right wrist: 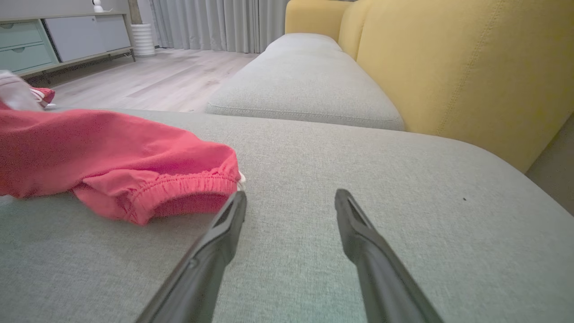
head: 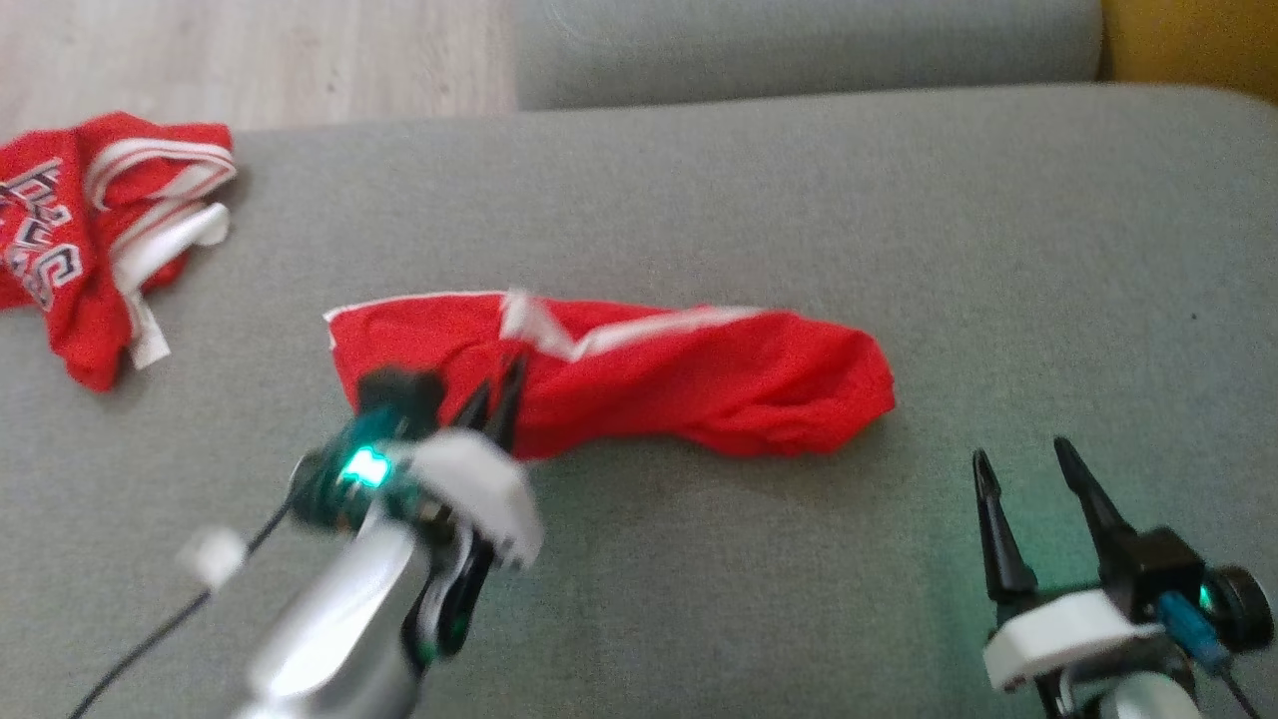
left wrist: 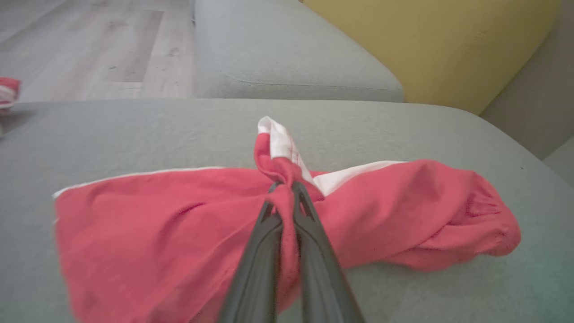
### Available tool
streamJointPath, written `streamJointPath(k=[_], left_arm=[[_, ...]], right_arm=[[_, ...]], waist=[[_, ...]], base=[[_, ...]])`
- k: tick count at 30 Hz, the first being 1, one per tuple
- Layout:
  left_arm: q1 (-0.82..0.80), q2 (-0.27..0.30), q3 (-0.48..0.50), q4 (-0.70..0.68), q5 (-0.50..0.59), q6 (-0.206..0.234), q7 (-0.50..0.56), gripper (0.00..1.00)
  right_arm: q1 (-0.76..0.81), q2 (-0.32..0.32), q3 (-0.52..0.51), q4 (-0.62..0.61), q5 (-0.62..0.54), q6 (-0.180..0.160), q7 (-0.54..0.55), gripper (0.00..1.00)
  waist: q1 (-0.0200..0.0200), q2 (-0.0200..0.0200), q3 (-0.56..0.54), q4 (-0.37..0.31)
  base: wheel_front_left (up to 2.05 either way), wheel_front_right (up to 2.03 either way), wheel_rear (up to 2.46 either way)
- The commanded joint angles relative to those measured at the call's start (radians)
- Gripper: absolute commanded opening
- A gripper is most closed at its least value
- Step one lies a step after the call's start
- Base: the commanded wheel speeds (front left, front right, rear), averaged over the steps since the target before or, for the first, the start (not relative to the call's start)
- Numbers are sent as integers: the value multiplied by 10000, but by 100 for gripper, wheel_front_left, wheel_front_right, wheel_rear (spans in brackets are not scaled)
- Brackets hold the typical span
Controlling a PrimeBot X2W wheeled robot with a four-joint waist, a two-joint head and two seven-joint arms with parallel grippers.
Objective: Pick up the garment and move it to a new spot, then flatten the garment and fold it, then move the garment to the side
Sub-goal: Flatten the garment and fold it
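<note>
Red cloth garment w/ white trim (head: 699, 379) lies bunched in a long roll approx. mid-way across the grey woven sofa cushion (head: 699, 200), its elastic-hemmed end pointing toward the robot's right. The left claw (head: 499, 394) is clenched on it: from the left wrist view the two dark fingers (left wrist: 264, 251) sit pressed together w/ a pinch of red fabric between them, and a red-and-white tuft pokes up just past the tips. The claw's body is blurred in the head view.

The right claw (head: 1023, 454) is released, fingers spread wide, grasping nothing, over bare cushion just beside the garment's gathered end; can't tell if the tips touch the cushion.

A 2nd red garment w/ white bands and lettering (head: 60, 240) sits crumpled at the cushion's far left corner, well apart from the first. Behind: another grey seat cushion (right wrist: 305, 85), a yellow upholstered backrest (right wrist: 448, 67), pale wood-plank floor (right wrist: 148, 80).
</note>
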Motion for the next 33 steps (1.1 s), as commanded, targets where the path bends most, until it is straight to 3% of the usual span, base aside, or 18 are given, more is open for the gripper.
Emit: streamJointPath(k=[1, 8, 19, 20, 22, 23, 33], left_arm=[[-4, 461, 512, -667, -56, 225, -139, 0], [2290, 994, 976, -2284, -590, 1144, -468, 0], [3273, 787, 1438, -1457, -932, 1010, -1911, 0], [3290, 763, 1469, -1335, -955, 967, -2020, 3], [3286, 718, 1491, -1129, -965, 851, -2228, 63], [3280, 687, 1502, -1043, -976, 798, -2323, 100], [3509, 626, 1578, -736, -784, 539, -3172, 100]], right_arm=[[27, -52, 134, -360, -76, 75, 29, 100], [603, -52, -104, -519, -147, 75, 170, 100], [475, -52, -46, -512, -70, 75, 235, 100], [456, -52, -46, -494, -59, 75, 232, 100], [420, -52, -52, -448, -45, 75, 222, 100], [403, -52, -57, -419, -44, 75, 216, 100], [412, -52, -51, -203, 58, 75, 201, 100]], waist=[[3, 0, -336, 204], [3, 0, -469, 139], [3, 0, -266, -63], [3, 0, -258, -62], [3, 0, -260, -59], [3, 0, -274, -57], [3, 0, -653, -59]], base=[[0, 0, 0], [0, 0, 0], [0, 0, 0], [0, 0, 0], [0, 0, 0], [0, 0, 0], [0, 0, 0]])
